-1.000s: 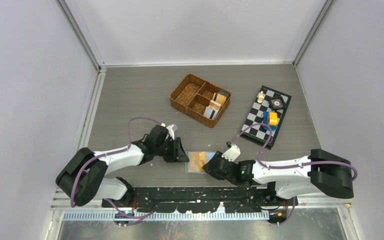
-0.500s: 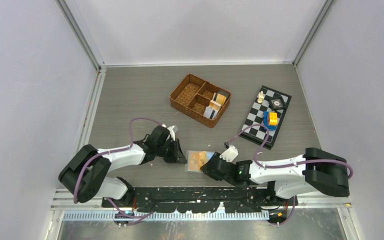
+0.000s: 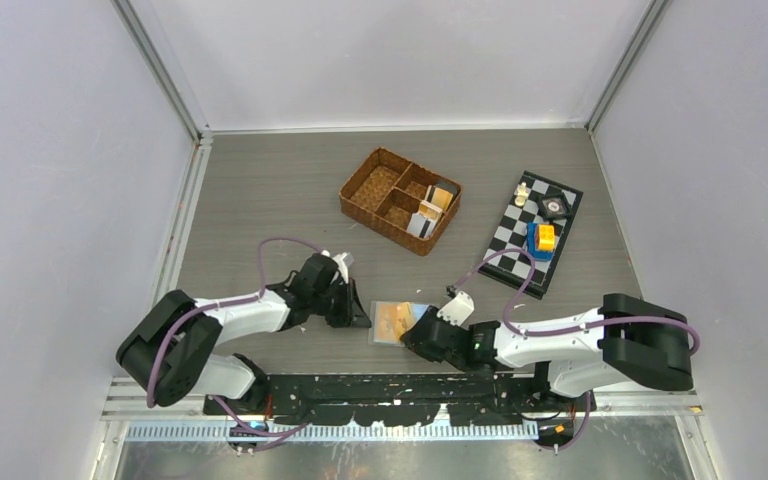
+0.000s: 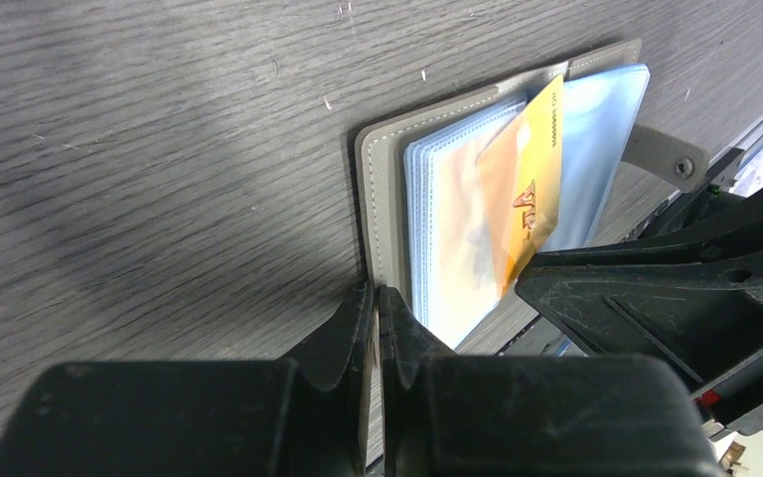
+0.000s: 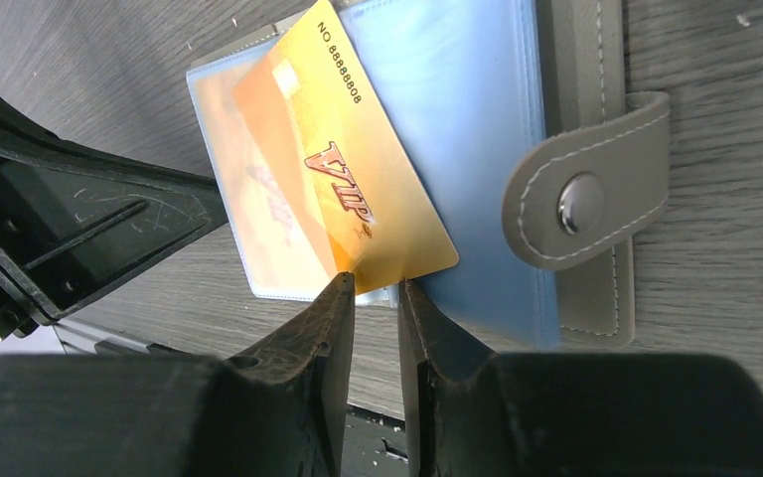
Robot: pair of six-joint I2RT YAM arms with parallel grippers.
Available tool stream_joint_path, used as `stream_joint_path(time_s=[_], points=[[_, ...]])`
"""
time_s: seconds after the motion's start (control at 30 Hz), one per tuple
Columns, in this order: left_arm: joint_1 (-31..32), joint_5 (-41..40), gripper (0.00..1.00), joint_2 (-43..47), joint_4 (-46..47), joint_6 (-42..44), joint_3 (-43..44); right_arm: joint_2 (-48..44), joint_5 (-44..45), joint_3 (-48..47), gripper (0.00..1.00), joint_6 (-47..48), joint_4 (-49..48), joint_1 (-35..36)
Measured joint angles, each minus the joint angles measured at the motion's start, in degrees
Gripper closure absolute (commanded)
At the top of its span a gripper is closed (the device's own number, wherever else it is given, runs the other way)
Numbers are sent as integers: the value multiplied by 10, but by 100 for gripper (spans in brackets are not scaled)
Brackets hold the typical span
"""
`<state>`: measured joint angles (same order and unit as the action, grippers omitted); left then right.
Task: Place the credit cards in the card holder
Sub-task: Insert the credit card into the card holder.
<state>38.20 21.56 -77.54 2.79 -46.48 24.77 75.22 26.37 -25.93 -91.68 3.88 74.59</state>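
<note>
The grey card holder (image 3: pixel 406 310) lies open near the table's front edge, its light-blue sleeves (image 4: pixel 452 219) facing up. My left gripper (image 3: pixel 363 315) is shut on the edge of its grey cover (image 4: pixel 382 199), pinching it at the fingertips (image 4: pixel 378 298). A gold credit card (image 5: pixel 358 189) marked VIP sits slanted, partly inside a sleeve. My right gripper (image 5: pixel 376 288) stands open, and the card's lower edge meets the fingertips. More credit cards (image 3: pixel 430 212) stand in the wicker basket. The holder's snap tab (image 5: pixel 581 204) lies flat to the right.
A brown wicker compartment basket (image 3: pixel 365 190) stands mid-table behind the holder. A chessboard (image 3: pixel 515 235) with a few small pieces and a blue-and-yellow object (image 3: pixel 540 238) lies at the right. My right gripper's black body (image 4: pixel 676 298) crowds the holder's near side.
My left gripper has closed onto the card holder's cover edge. My right gripper has crept left toward the holder and its jaws have narrowed a little.
</note>
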Motion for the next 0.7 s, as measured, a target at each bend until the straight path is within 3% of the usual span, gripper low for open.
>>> stream_joint_path(time_s=[0.7], points=[[0,-10,100,13,18,-14,-18,13,37,-2,83,3,-12,1]])
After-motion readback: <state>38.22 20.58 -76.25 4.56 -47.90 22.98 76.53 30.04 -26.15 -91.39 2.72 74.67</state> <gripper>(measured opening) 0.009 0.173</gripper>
